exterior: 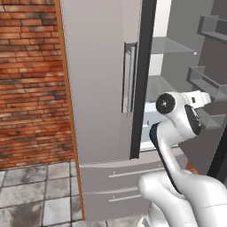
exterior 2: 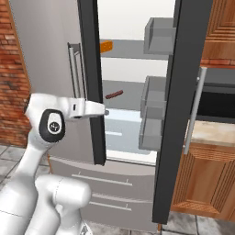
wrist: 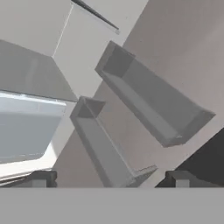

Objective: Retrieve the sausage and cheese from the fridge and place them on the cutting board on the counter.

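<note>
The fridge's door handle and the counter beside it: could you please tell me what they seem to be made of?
The vertical silver bar handle on the tall grey fridge looks like brushed metal, given its pale even sheen. The beige marbled counter looks like polished stone, judging by its mottled veining.

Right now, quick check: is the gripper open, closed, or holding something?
Gripper: open, fingers spread wide with nothing between them, facing the door bins of the open fridge.

The fridge is plain grey outside with a white interior, beside a red brick wall. Inside lie an orange cheese and a reddish-brown sausage.
</note>
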Robot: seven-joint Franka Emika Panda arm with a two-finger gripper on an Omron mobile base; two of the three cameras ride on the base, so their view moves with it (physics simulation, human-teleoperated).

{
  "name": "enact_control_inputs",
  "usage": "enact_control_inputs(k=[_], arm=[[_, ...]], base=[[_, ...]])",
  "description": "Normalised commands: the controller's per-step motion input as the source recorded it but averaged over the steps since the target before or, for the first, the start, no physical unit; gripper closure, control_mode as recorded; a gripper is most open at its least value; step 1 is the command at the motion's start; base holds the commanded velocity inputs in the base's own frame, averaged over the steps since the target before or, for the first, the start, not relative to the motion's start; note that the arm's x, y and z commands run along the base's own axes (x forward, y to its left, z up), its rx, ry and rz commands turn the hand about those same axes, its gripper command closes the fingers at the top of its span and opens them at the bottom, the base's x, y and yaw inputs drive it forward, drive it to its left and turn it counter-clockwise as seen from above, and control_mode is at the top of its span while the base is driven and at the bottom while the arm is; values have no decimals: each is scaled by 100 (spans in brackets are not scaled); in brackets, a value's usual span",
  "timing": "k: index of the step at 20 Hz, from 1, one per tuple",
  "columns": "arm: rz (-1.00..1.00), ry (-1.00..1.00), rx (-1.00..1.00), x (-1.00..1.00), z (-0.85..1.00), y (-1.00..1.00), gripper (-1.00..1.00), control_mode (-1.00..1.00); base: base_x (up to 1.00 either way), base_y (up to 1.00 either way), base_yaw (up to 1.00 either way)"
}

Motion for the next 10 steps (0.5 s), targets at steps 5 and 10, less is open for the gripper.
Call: enact_control_inputs(k=[5, 10], arm=[[73, 10, 6, -13, 0, 91, -100, -100], [66, 17, 20, 0, 1, 86, -100, -100]], base=[[0, 0, 0], [0, 0, 0]])
